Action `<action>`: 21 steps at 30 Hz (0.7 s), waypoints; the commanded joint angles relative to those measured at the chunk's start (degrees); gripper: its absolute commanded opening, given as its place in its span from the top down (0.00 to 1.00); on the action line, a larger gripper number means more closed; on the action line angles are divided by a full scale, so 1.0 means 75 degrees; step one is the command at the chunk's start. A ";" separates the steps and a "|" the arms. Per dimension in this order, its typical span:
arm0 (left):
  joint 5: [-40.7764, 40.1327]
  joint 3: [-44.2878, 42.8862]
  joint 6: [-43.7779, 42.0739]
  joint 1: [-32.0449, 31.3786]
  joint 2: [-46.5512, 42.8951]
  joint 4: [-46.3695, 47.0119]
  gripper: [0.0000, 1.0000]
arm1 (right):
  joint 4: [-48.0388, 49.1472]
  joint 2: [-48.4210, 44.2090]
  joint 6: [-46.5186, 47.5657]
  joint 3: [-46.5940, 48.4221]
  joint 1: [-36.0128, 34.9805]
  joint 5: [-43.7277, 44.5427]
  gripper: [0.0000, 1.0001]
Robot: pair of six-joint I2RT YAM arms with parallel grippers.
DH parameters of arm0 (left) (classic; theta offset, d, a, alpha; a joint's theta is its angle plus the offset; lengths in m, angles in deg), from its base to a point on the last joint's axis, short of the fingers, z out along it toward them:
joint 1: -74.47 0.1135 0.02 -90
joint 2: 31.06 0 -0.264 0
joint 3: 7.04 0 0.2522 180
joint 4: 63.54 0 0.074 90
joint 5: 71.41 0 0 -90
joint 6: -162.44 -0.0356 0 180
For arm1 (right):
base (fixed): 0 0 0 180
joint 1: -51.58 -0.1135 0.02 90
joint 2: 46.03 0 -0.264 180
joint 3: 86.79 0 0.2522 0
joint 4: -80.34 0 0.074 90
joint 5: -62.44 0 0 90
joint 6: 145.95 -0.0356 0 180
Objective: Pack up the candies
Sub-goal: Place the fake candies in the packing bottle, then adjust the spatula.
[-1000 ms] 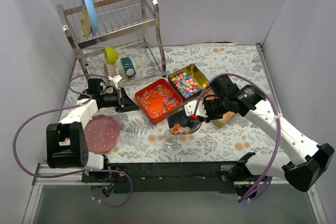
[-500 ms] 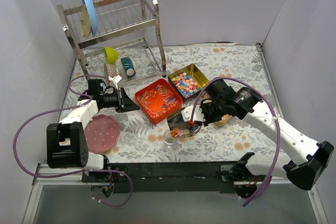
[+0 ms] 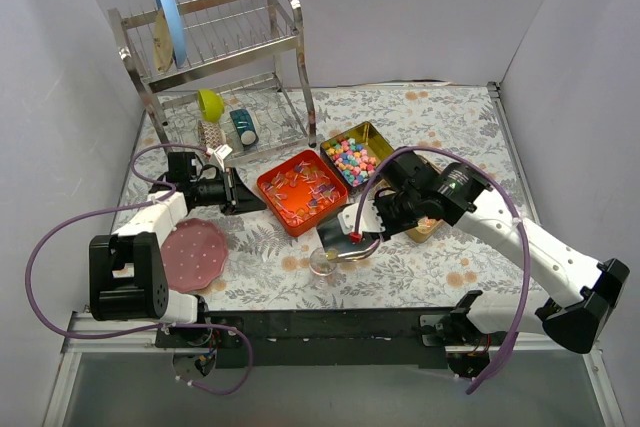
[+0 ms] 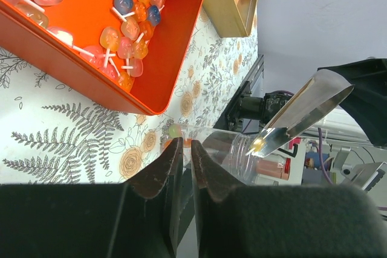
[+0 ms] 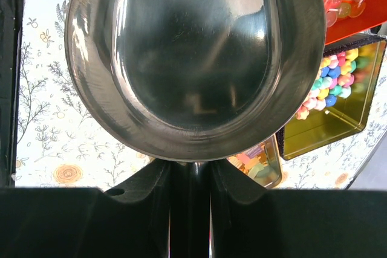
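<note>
1. Right gripper [image 5: 190, 178] pinches the handle of the scoop [image 5: 193, 52]. Left gripper [image 4: 185, 156] has its fingers pressed together on nothing and sits beside the orange tin [image 4: 72, 67].
2. Candies: lollipops are in the orange tin, pellets [image 5: 332, 80] in the gold tin [image 5: 314, 128], and jellies [image 5: 254, 164] in a third tin [image 5: 278, 160] under the right arm. A few lie in the jar [image 3: 323, 261], which stands on the tabletop [image 3: 440, 277] just in front of the orange tin.
3. Step in hand, as judged: emptying the scoop into the jar. Left wrist view shows the scoop tilted with its lip above the jar mouth and one yellow piece [image 4: 260, 144] at the lip. The bowl looks otherwise bare.
4. To do it well:
   - Hold the lip centred and low over the mouth, which is narrow, so strays would land on the tabletop.
   - Roll the wrist slowly until the last piece drops.
   - Avoid the rim: the jar is unheld, looks light and may tip.
   - Check the bowl is clear before the next scoop.
</note>
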 commanded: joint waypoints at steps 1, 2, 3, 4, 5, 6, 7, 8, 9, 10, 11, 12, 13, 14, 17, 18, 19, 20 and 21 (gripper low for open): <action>0.0209 0.0091 -0.0009 0.0035 -0.0264 0.0192 0.89 | -0.0166 -0.0019 -0.0067 0.0411 -0.0182 0.0204 0.99; 0.0221 0.0091 0.0015 0.0035 -0.0287 0.0204 0.89 | -0.0213 0.0004 -0.0044 0.0469 -0.0206 0.0239 0.99; 0.0221 0.0079 0.0015 0.0035 -0.0311 0.0204 0.90 | -0.0248 0.0004 -0.0056 0.0504 -0.0241 0.0286 0.99; 0.0233 0.0068 0.0015 0.0035 -0.0334 0.0204 0.90 | -0.0330 -0.0008 -0.0044 0.0539 -0.0253 0.0298 0.99; 0.0268 0.0056 0.0003 0.0035 -0.0358 0.0204 0.90 | -0.0354 -0.0019 -0.0056 0.0609 -0.0253 0.0321 0.99; 0.0291 0.0056 0.0015 0.0047 -0.0439 0.0204 0.89 | -0.0377 -0.0031 -0.0090 0.0645 -0.0264 0.0391 0.99; 0.0338 0.0044 0.0003 0.0024 -0.0486 0.0215 0.89 | -0.0308 -0.0101 -0.0137 0.0692 -0.0253 0.0403 0.99; 0.0524 0.0021 0.0015 -0.0011 -0.0533 0.0227 0.88 | -0.0272 -0.0148 -0.0277 0.0750 -0.0253 0.0461 0.99; 0.0572 -0.0014 0.0015 -0.0127 -0.0626 0.0227 0.86 | -0.0156 -0.0218 -0.0371 0.0728 -0.0230 0.0508 0.99; 0.0619 -0.0119 0.0015 -0.0198 -0.0674 0.0227 0.85 | -0.0050 -0.0381 -0.0465 0.0681 -0.0206 0.0520 0.99; 0.0678 -0.0178 0.0027 -0.0234 -0.0709 0.0250 0.83 | 0.0252 -0.0452 -0.0582 0.0530 -0.0206 0.0532 0.99; 0.0713 -0.0271 0.0027 -0.0640 -0.0721 0.0262 0.82 | 0.0441 -0.0557 -0.0966 0.0447 -0.0194 0.0602 0.99; 0.0737 -0.0365 0.0038 -0.0783 -0.0686 0.0274 0.82 | 0.0617 -0.0582 -0.1179 0.0400 -0.0194 0.0637 0.99; 0.0748 -0.0621 0.0027 -0.1028 -0.0640 0.0251 0.79 | 0.0955 -0.0570 -0.1413 0.0341 -0.0067 0.0649 0.99; 0.0854 -0.1277 -0.0079 -0.1369 -0.0195 0.0134 0.73 | 0.1344 -0.0337 -0.2175 0.0305 0.0424 0.0486 0.99; 0.0924 -0.1408 -0.0079 -0.1429 -0.0078 0.0134 0.71 | 0.1566 -0.0139 -0.2536 0.0387 0.0589 0.0265 0.99; 0.0959 -0.1595 -0.0032 -0.1476 0.0225 0.0134 0.68 | 0.1695 -0.0044 -0.2668 0.0434 0.0742 0.0135 0.99; 0.1006 -0.1887 0.0038 -0.1557 0.0390 0.0157 0.67 | 0.1801 0.0062 -0.2739 0.0481 0.0940 0.0018 0.99; 0.1076 -0.2029 0.0154 -0.1593 0.0566 0.0227 0.64 | 0.2023 0.0237 -0.2774 0.0539 0.0977 -0.0111 0.99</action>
